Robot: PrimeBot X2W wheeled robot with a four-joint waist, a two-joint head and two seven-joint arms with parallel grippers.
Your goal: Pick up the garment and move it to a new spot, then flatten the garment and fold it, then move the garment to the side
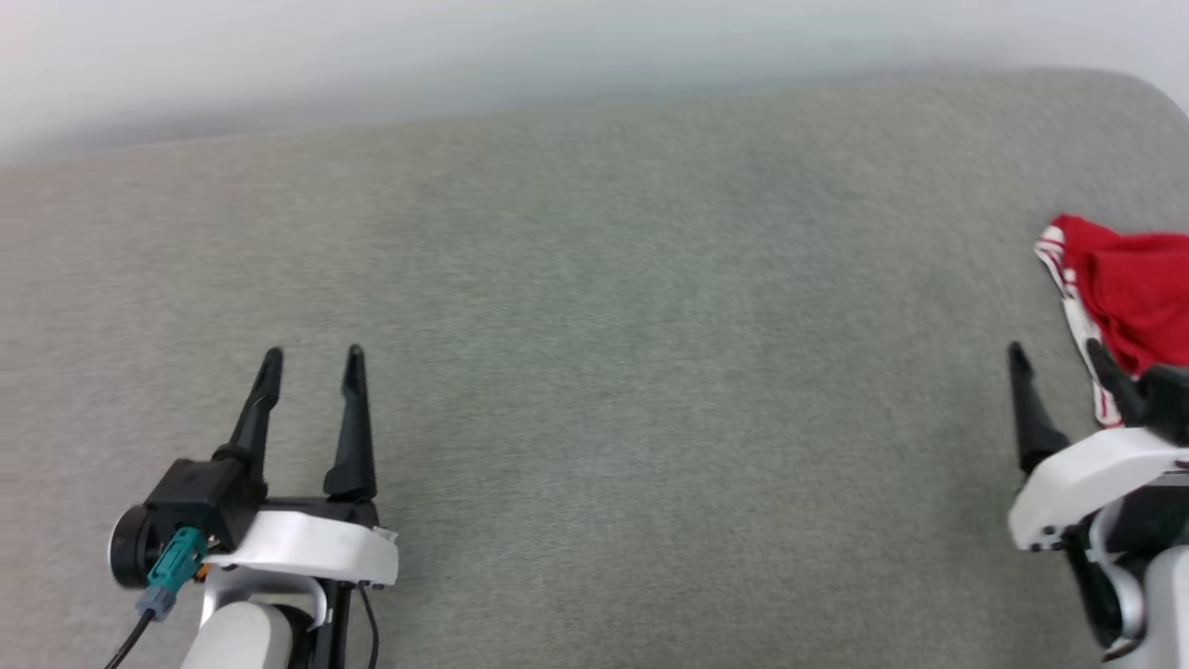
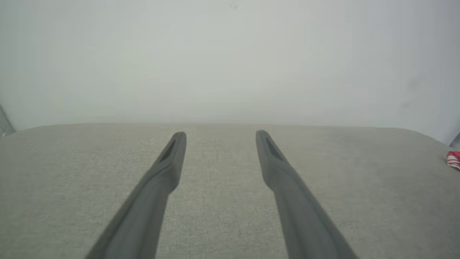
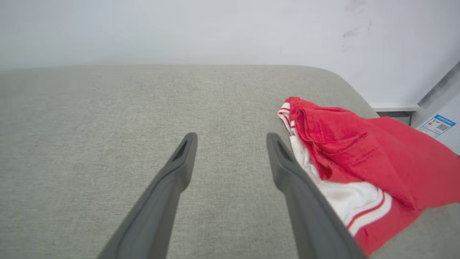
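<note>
The garment [image 1: 1129, 288] is a red T-shirt with white sleeve and striped trim, lying bunched at the far right of the grey cushioned surface [image 1: 594, 372]. The right wrist view has the garment [image 3: 359, 154] just right of my right gripper [image 3: 231, 140], whose fingers are spread with nothing between them. Seen from the head, the right gripper [image 1: 1059, 358] stands at the garment's left edge. My left gripper [image 1: 311, 360] rests open at the lower left, far from the shirt. In the left wrist view, the left gripper [image 2: 221, 136] points at bare fabric, and a sliver of the garment [image 2: 453, 159] shows at the right edge.
A pale wall [image 3: 215, 28] rises behind the cushioned surface. Its rounded right corner [image 3: 345, 82] lies just beyond the shirt, with a white ledge [image 3: 395, 107] and a labelled panel [image 3: 436, 126] past it. Bare grey fabric stretches between the two grippers.
</note>
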